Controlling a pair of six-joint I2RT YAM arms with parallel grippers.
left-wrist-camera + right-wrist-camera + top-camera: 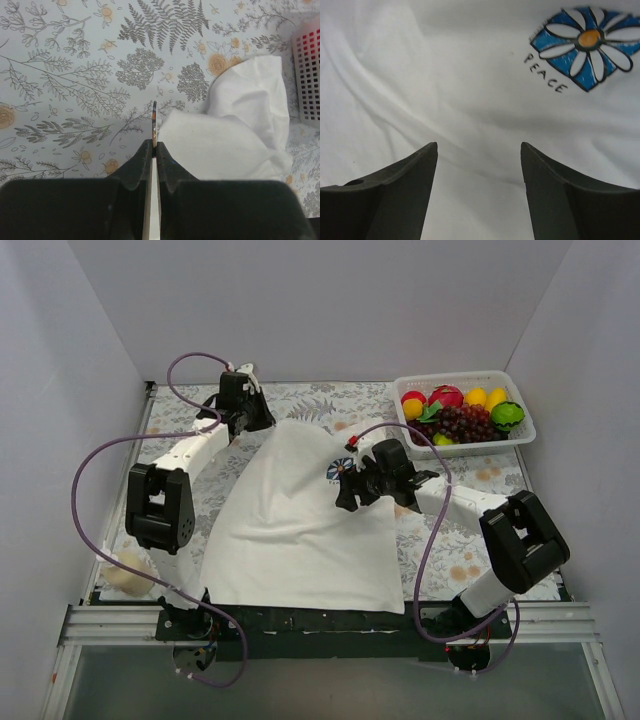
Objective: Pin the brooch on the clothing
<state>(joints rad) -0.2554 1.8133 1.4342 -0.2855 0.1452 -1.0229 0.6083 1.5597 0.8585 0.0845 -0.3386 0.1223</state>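
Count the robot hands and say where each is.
2. The left hand is shut by the far corner of the T-shirt; the right hand hangs open over it, near the flower print.

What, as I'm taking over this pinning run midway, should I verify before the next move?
1. Daisy print in sight, face up on the T-shirt: ok.
2. Right hand open, nothing between its jaws: ok.
3. Right hand centred on the daisy print: not ok, it lies up and right in the wrist view.
4. Left hand shut, a thin piece sticking out of its jaws: ok.
5. What that piece is: cannot tell.
6. Brooch fastened to the cloth: cannot tell.
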